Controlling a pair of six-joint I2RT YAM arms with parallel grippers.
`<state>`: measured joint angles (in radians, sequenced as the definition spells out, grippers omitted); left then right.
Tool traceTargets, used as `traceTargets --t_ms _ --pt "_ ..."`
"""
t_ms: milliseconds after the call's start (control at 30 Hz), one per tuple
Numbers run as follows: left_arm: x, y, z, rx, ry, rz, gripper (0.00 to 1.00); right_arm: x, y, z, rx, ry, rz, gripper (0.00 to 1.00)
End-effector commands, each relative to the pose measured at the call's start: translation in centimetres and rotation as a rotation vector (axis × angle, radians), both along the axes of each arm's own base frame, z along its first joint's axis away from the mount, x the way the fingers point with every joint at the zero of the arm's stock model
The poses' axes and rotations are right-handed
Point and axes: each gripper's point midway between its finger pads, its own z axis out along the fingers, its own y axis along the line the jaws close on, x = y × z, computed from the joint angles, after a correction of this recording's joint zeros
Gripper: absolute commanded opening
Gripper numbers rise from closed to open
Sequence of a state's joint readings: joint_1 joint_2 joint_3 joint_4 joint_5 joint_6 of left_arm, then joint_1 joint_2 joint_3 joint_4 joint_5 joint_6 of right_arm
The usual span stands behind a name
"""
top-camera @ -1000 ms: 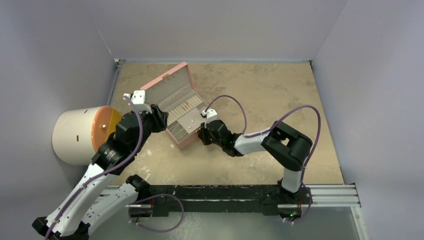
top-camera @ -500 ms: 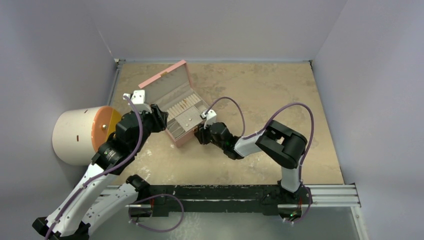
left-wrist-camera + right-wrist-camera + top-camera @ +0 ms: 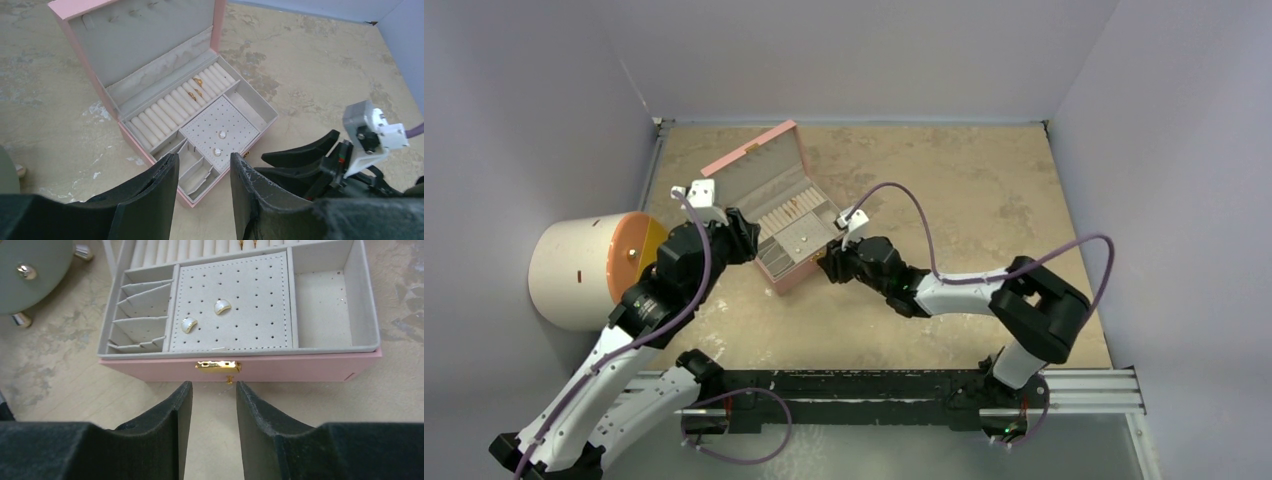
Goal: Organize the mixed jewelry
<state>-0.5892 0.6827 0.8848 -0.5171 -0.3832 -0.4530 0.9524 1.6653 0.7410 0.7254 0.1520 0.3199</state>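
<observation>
The pink box (image 3: 746, 152) stands open at the back left. In the left wrist view three gold rings (image 3: 195, 88) sit in its white ring rolls and two small pale earrings (image 3: 219, 143) sit on the perforated pad. The earrings (image 3: 205, 315) also show in the right wrist view. A tiny gold piece (image 3: 229, 380) is fixed to the box front just below the gold clasp (image 3: 217, 365). My right gripper (image 3: 213, 386) (image 3: 828, 266) is open and empty, low in front of the clasp. My left gripper (image 3: 202, 161) (image 3: 746, 236) is open and empty at the box's near left corner.
A white cylinder with an orange face (image 3: 589, 268) lies at the left wall beside my left arm. Its round face with silvery feet (image 3: 30, 275) shows at the top left of the right wrist view. My right wrist (image 3: 370, 135) is close to the left fingers. Walls enclose the table.
My right arm's elbow has swung out to the right and the arm has stretched, with its gripper staying at the box front. The left arm has not moved.
</observation>
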Motion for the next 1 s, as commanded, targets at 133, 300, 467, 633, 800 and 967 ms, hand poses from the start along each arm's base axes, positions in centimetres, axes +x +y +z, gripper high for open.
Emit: traceTargets --t_ms 133,300,467,633,800,967 --pt "1.7 1.4 2.8 -0.026 -0.063 0.132 0.42 -2.6 -2.1 3.2 -0.006 0.056 0.045 0.39" --pt "3.4 3.2 5.8 0.02 -0.107 0.268 0.38 -3.8 -3.5 5.4 0.016 0.066 0.039 0.38" --pt "5.0 4.6 8.2 0.061 -0.134 0.403 0.38 -5.0 -5.0 6.8 0.054 0.104 0.013 0.36" --pt "7.2 4.5 9.0 0.08 -0.139 0.449 0.38 -6.3 -6.2 7.1 0.108 0.139 0.003 0.35" --pt "10.1 4.6 9.0 0.07 -0.121 0.482 0.39 -7.5 -6.6 7.5 0.163 0.149 0.028 0.31" --pt "12.8 5.3 9.2 0.096 -0.107 0.539 0.39 -7.6 -6.9 8.0 0.185 0.136 0.023 0.3"
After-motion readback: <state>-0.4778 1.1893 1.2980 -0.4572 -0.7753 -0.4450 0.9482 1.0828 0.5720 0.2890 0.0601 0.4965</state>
